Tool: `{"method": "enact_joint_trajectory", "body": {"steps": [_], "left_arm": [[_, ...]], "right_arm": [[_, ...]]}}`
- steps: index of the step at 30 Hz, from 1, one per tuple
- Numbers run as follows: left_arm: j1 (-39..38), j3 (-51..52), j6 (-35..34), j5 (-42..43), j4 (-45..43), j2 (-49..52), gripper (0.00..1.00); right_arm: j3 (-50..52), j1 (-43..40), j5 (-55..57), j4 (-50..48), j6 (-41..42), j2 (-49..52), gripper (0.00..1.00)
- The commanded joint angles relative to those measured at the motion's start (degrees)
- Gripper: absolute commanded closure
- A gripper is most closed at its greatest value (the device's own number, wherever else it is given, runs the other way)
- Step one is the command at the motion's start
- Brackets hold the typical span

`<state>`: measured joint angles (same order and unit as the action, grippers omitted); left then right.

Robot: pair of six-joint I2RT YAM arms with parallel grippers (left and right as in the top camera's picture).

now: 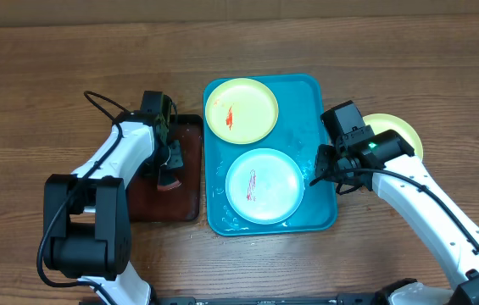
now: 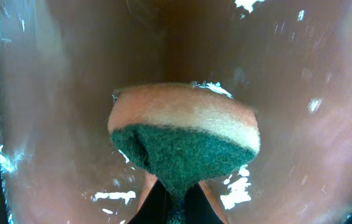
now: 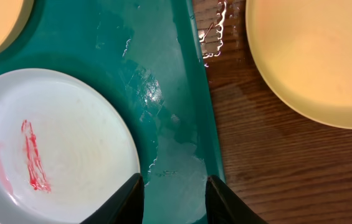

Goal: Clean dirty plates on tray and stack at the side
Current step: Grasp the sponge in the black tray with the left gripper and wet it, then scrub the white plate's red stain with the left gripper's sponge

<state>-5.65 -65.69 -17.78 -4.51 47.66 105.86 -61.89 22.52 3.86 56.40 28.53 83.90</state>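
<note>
- Camera above the table: turquoise tray (image 1: pixel 303 102) lies mid-table, its long axis running from the far edge toward the robot. Two round plates lie flat and face up in it. A yellow-green plate (image 1: pixel 241 110) is at the far end and a white plate (image 1: pixel 264 185) at the near end, each with a red smear. A pale yellow plate (image 1: pixel 402 134) rests on the wooden table just right of the tray, partly hidden by the right arm.
- Same camera: the left gripper (image 1: pixel 169 174) is down over a small black tray (image 1: pixel 190 135) with a reddish-brown inside, just left of the turquoise one. The right gripper (image 1: pixel 317 174) hovers at the turquoise tray's right rim, beside the white plate.
- Left wrist camera: the jaws are clamped on a sponge (image 2: pixel 185 137). Its long axis runs across the picture, with the green scouring face toward the camera and peach foam behind, over a wet reddish-brown floor.
- Right wrist camera: the fingers are spread with nothing between them, above the bare wet strip between the white plate and the rim. The pale yellow plate shows no smear here.
- Judgement: one plate looks cleaned and set aside, and the sponge is probably being wetted. The next move calls for carrying it to a smeared plate while the right gripper steadies that plate.
</note>
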Motion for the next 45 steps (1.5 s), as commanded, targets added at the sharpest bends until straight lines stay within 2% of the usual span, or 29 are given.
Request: {"method": "enact_joint_trajectory", "body": {"steps": [1, 8, 13, 30, 35, 40, 42, 45], "left_arm": [[-0.4, -4.5, 0.3, 1.2, 4.8, 1.2, 0.96], [-0.4, -19.1, 1.2, 0.7, 18.3, 0.8, 0.96], [-0.4, -26.1, 1.6, 0.0, 22.7, 0.8, 0.96], [-0.4, -26.2, 1.6, 0.1, 22.8, 0.8, 0.96], [-0.4, -26.2, 1.6, 0.3, 22.8, 0.8, 0.96], [-0.4, -26.2, 1.6, 1.6, 22.6, 0.8, 0.96], [-0.4, -26.4, 1.6, 1.5, 22.8, 0.8, 0.96], [-0.4, -27.2, 1.6, 1.5, 23.3, 0.8, 0.96]], "right_arm": [[-1.2, -0.3, 1.3, -0.3, 0.5, 0.0, 0.66], [-1.2, -1.7, 1.4, -0.3, 0.3, 0.2, 0.62], [-1.1, -1.6, -4.8, -2.2, -5.3, 1.7, 0.62], [2.0, -1.6, -14.6, -9.6, -15.8, 11.3, 0.62], [2.8, -1.6, -11.1, -10.1, -14.8, 13.2, 0.62], [3.7, -1.5, -13.7, -12.5, -16.1, 16.5, 0.62], [4.1, -1.2, -15.1, -13.2, -17.1, 17.7, 0.63], [5.2, -0.2, -15.3, -14.8, -17.0, 18.4, 0.75]]}}
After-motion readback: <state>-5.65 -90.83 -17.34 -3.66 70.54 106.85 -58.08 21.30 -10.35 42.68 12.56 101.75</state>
